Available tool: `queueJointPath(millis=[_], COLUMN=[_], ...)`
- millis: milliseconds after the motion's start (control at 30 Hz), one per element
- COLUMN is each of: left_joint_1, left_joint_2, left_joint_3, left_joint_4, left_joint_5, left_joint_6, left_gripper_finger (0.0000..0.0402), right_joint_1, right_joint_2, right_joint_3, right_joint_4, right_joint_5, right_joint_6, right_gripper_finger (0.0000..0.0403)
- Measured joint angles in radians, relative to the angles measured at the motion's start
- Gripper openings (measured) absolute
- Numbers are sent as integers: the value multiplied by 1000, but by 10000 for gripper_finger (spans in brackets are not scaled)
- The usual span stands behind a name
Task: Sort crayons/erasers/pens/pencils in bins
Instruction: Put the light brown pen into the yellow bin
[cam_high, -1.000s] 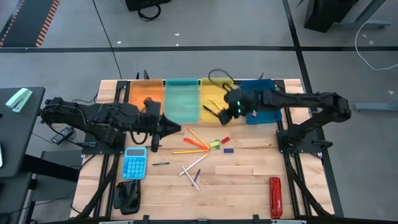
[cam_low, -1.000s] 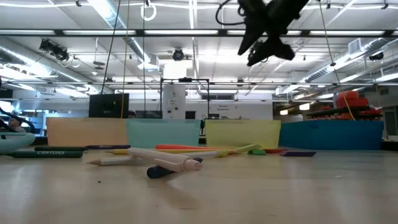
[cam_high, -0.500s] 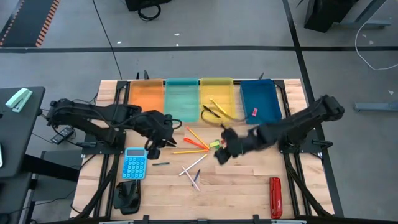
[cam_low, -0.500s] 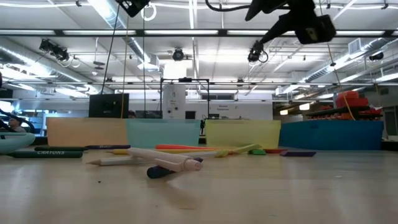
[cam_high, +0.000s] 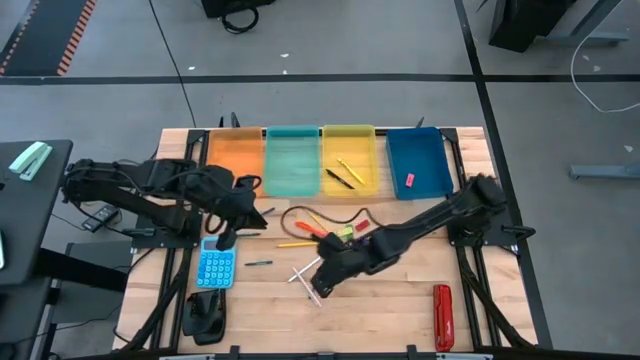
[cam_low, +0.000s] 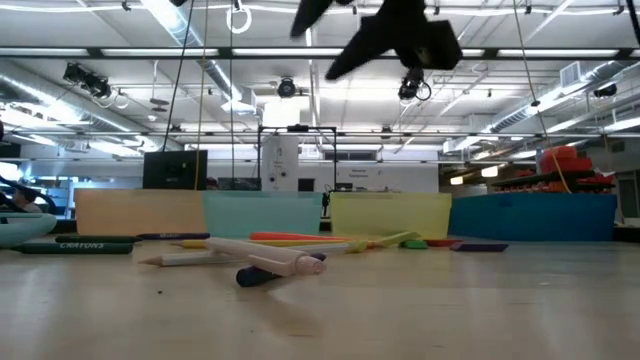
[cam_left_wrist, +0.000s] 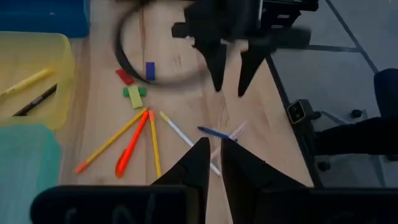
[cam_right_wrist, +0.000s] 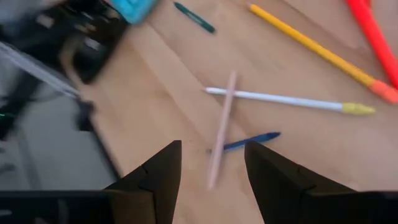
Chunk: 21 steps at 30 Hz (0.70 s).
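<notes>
Bins (cam_high: 294, 160) stand in a row along the far edge of the wooden surface (cam_high: 400, 285): orange, teal, yellow and dark blue. The yellow bin (cam_high: 349, 158) holds a yellow pencil and a dark pen (cam_high: 340, 178); the dark blue bin (cam_high: 418, 162) holds a small pink eraser (cam_high: 408, 179).

The right tool (cam_high: 318, 277) reaches far across the middle of the surface and hangs above a loose cross of sticks: a white pencil with a yellow end (cam_right_wrist: 283, 99), a pale pink stick (cam_right_wrist: 222, 127) lying over it, and a short blue pen (cam_right_wrist: 245, 142) beside them. Its two fingers are spread apart with nothing between them.

The left tool (cam_high: 228, 236) sits near the light-blue calculator (cam_high: 215, 264), its fingers (cam_left_wrist: 189, 165) drawn nearly together with only a narrow gap, holding nothing.

Between the two tools, a fan of orange and yellow pencils (cam_left_wrist: 134, 143) lies on the bare wood. Near them rest small erasers: a red one (cam_left_wrist: 124, 76), a blue one (cam_left_wrist: 150, 70) and a yellow-green one (cam_left_wrist: 134, 93). A dark cable (cam_high: 320, 215) loops over this area.

A teal pen (cam_high: 259, 263) lies just beside the calculator. A large red oblong tool (cam_high: 443, 316) lies well apart at the near right corner, and a dark stapler-like object (cam_high: 205, 315) sits near the calculator at the near left.
</notes>
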Motion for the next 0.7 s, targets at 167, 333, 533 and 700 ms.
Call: queueJointPath(millis=[167, 333, 533, 700], left_joint_1=[-2, -2, -16, -43], left_joint_2=[-30, -51, -52, -52], left_joint_3=[0, 0, 0, 0], left_joint_4=[-27, -31, -48, -60], left_joint_5=[0, -1, -2, -2], left_joint_6=[-59, -93, -139, -147], left_gripper_finger=[49, 43, 43, 41], right_joint_1=[-41, -68, -84, -87], right_joint_2=[150, 282, 380, 413], right_joint_3=[184, 321, 373, 371], right_joint_4=[-130, -151, -167, -159], right_joint_5=[-86, -145, -204, -253], right_joint_6=[-12, -63, -63, -54], right_gripper_finger=[184, 184, 184, 184])
